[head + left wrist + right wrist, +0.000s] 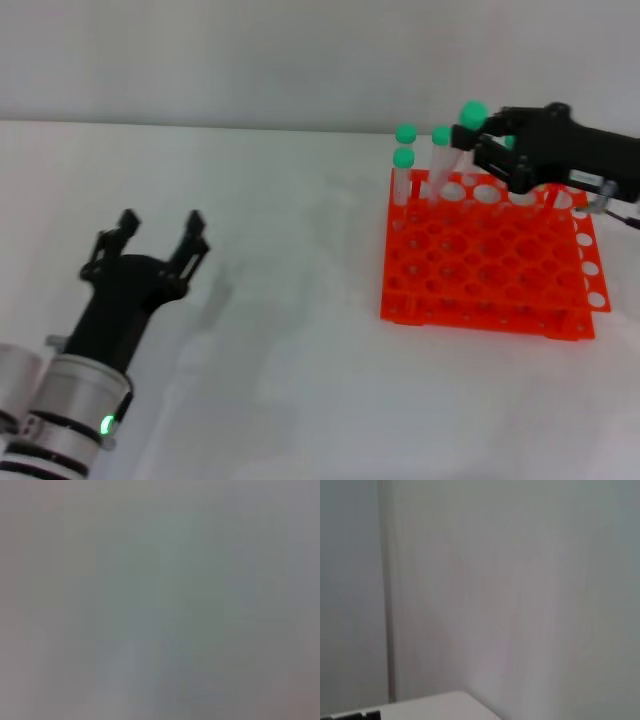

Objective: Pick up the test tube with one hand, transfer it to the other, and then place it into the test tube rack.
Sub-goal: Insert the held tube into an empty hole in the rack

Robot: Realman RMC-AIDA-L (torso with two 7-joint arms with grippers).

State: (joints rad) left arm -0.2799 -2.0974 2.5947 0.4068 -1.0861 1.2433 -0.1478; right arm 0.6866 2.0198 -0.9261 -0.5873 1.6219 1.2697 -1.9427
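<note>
In the head view the orange-red test tube rack (485, 265) lies on the white table at the right. My right gripper (482, 140) hovers over the rack's far edge, shut on a tilted test tube (472, 116) whose green cap sticks out above the fingers. Three other green-capped tubes (404, 160) stand in the rack's far left holes. At the lower left my left gripper (160, 235) moves over the table, open with nothing in it and well away from the rack. Neither wrist view shows the tube or the rack.
White tabletop (290, 330) stretches between the left gripper and the rack. A pale wall runs behind the table. The right wrist view shows wall, a white surface corner (435, 707) and a bit of a black object.
</note>
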